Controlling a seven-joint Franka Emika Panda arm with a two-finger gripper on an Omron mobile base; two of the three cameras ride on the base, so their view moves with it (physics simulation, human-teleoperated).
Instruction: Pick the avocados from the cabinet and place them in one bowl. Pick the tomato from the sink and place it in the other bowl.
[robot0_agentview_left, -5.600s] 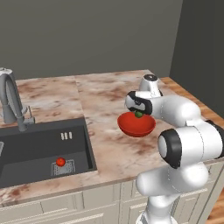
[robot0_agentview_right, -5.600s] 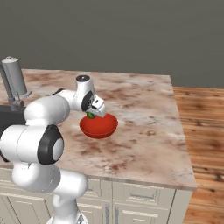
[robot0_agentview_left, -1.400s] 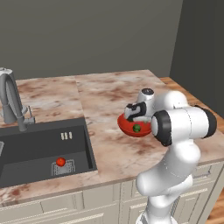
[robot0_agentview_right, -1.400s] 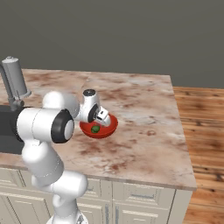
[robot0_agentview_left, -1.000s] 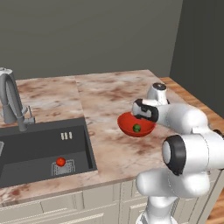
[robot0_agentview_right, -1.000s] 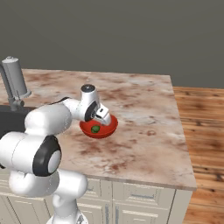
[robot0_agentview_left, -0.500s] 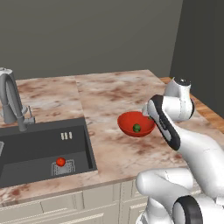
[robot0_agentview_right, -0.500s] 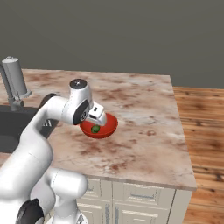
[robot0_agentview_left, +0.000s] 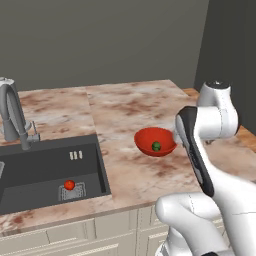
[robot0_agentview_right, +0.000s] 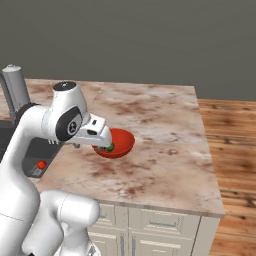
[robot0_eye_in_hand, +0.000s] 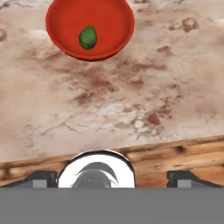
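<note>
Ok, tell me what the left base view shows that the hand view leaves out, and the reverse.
Left base view alone: the sink with the tomato at its drain, and the faucet.
Hand view alone: the open gripper with its fingertips spread wide.
Both: the red bowl holding one avocado, on the marbled counter.

Even, soft rendered light, no glare. Faint shadow under red bowl (robot0_agentview_left: 155, 142) on counter (robot0_agentview_left: 130, 110). Back wall dim. Hand view coarse, slightly blurry; edges undistorted.
</note>
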